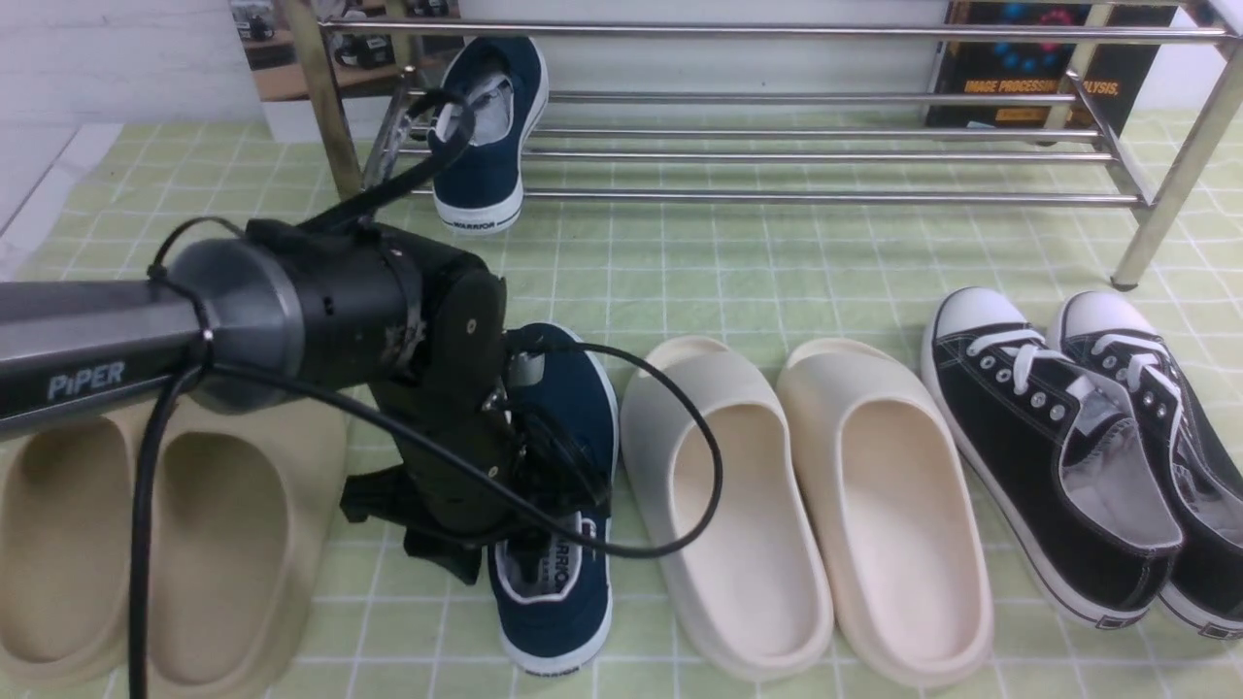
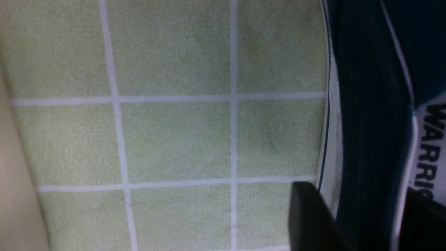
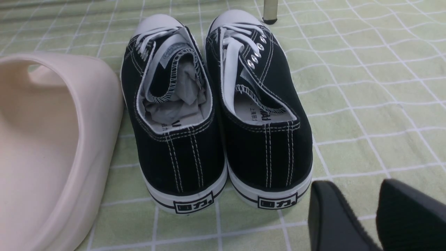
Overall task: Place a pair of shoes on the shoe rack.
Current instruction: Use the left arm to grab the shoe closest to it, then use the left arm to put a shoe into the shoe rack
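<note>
One navy slip-on shoe (image 1: 486, 146) sits on the chrome shoe rack (image 1: 777, 155) at its left end, heel toward me. The other navy shoe (image 1: 568, 408) lies on the green checked mat between the slides. My left gripper (image 1: 529, 553) reaches down at its heel end. In the left wrist view the left gripper (image 2: 366, 223) straddles the shoe's side wall (image 2: 369, 104), one finger outside against the white sole and one inside on the insole, closing on it. My right gripper (image 3: 362, 195) shows only in its wrist view, open and empty, on the near side of the black sneakers.
Cream slides (image 1: 806, 505) lie right of the floor shoe, beige slides (image 1: 146, 534) left of it under my left arm. Black lace-up sneakers (image 1: 1068, 447) (image 3: 216, 122) lie at the right near a rack leg (image 1: 1165, 194). A dark book (image 1: 1029, 68) stands behind the rack.
</note>
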Available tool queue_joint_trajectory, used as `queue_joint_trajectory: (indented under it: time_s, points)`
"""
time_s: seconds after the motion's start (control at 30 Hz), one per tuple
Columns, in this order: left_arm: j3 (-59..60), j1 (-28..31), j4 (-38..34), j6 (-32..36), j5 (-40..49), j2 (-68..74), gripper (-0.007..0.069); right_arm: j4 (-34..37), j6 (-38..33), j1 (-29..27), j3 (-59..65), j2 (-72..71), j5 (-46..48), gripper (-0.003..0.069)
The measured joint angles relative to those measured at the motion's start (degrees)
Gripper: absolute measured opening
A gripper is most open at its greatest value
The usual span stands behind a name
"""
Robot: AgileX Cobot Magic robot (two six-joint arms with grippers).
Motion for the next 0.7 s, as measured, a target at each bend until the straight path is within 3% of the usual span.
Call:
queue_joint_trajectory:
  time_s: [0.17, 0.2, 0.47, 0.7]
  points:
    - [0.0, 0.0, 0.01, 0.17, 0.05, -0.85, 0.0006, 0.0, 0.0, 0.0, 0.0, 0.0, 0.0, 0.0239]
    - [-0.06, 0.0, 0.09, 0.17, 0.31, -1.57, -0.0013, 0.0, 0.0, 0.0, 0.0, 0.0, 0.0, 0.0239]
    - [-6.12, 0.6, 0.14, 1.56, 5.16, -8.5, -0.0011, 0.0, 0.0, 0.0, 0.0, 0.0, 0.0, 0.0239]
    - [-19.03, 5.91, -3.13, 5.57, 5.73, -7.6, -0.0011, 0.0, 0.0, 0.0, 0.0, 0.0, 0.0, 0.0239]
